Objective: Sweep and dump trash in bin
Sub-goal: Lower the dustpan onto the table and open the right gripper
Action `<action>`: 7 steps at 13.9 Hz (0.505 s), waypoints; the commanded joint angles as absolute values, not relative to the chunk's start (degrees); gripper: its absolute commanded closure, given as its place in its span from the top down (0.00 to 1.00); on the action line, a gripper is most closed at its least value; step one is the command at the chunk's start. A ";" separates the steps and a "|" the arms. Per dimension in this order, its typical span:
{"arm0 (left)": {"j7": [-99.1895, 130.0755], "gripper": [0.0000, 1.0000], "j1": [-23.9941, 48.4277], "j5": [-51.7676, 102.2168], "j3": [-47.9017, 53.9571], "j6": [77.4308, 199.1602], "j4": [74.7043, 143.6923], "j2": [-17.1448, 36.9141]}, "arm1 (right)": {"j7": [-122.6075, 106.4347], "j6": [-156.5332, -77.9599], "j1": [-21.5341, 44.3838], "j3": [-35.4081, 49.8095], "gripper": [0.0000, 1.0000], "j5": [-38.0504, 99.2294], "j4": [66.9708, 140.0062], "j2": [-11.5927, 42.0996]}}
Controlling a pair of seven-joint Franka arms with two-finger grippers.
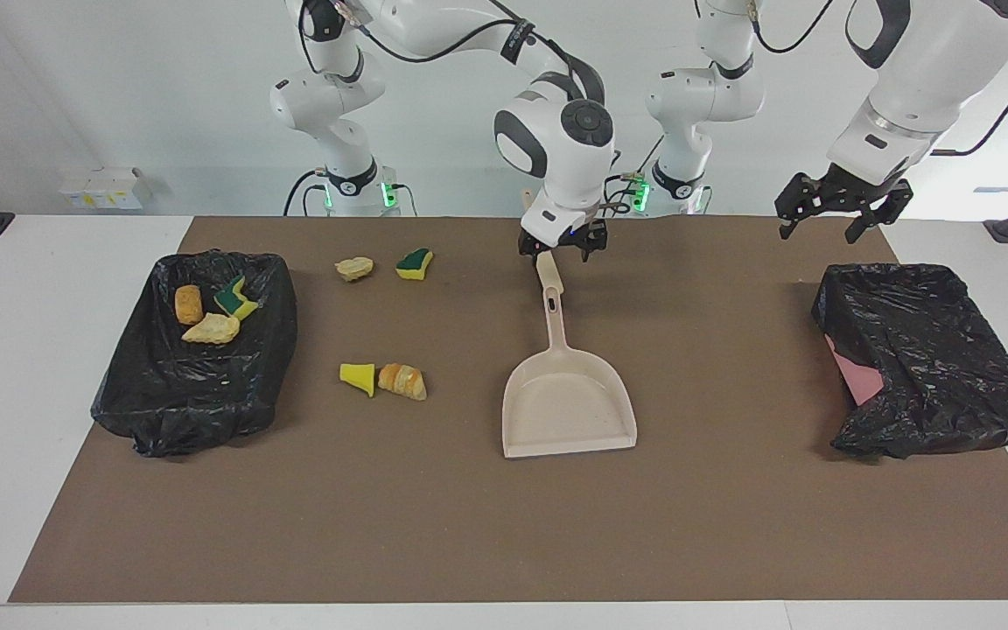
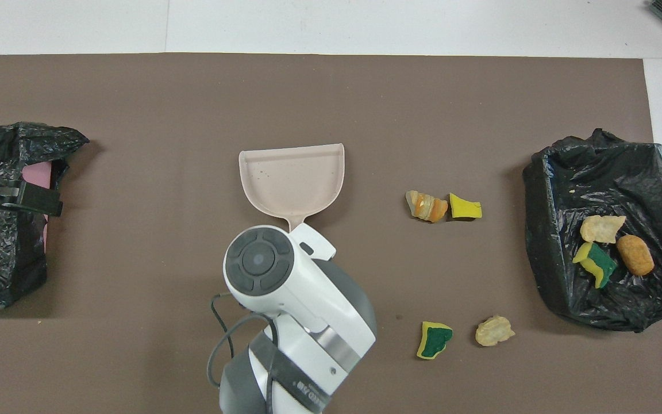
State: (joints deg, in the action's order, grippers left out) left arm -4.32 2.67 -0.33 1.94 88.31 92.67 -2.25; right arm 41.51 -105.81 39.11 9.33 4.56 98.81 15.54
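Right gripper [image 1: 563, 248] hanging just over the tip of the dustpan [image 1: 567, 407] handle, fingers spread, gripping nothing; whether a fingertip brushes the handle end we cannot tell. We are noting the dustpan lying flat mid-surface, handle pointing toward the robots, pan empty.

Left gripper [image 1: 836, 213] waiting in the air, jaws wide, holding nothing, above the black-bagged bin [image 1: 924, 359] at the left arm's end.

Trash count: three pieces are sitting in the other bagged bin [image 1: 198, 350] at the right arm's end, namely a brown lump [image 1: 188, 304], a green-and-yellow sponge [image 1: 235, 298] and a tan bread piece [image 1: 212, 329]. Four are lying loose on the brown mat [image 1: 504, 525] between that bin and the dustpan: a tan scrap [image 1: 354, 268] beside a green-yellow sponge [image 1: 415, 263], nearer to the robots; a yellow wedge [image 1: 358, 377] touching a croissant [image 1: 402, 381], farther from them.

Risks we are flagging:
- Light scraps may roll or skid past the pan lip if pushed fast.
- Brush mostly hidden by the right arm, so a reach for its handle may be off.
- Re-gripping the thin handle off-centre could let the pan twist and spill during the dump.
- Soft bag walls may fold under the pan.
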 commanded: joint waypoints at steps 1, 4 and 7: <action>-4.92 1.00 1.93 -1.05 2.46 87.63 92.02 -2.37 | 42.89 -108.02 42.70 9.23 0.97 6.41 111.86 6.52; -4.92 1.00 1.93 -1.05 2.46 87.71 92.02 -2.37 | 41.14 -111.77 45.17 9.32 0.96 11.23 122.92 0.28; -4.75 1.00 2.37 -0.18 2.55 87.36 92.02 -3.07 | 40.25 -118.55 48.77 9.23 0.94 15.73 130.86 -2.02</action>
State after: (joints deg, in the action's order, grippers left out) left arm -4.33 2.67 -0.29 1.99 88.29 92.65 -2.27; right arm 41.48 -114.04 47.23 9.44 12.85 124.19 1.31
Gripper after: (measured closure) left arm 0.000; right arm 0.048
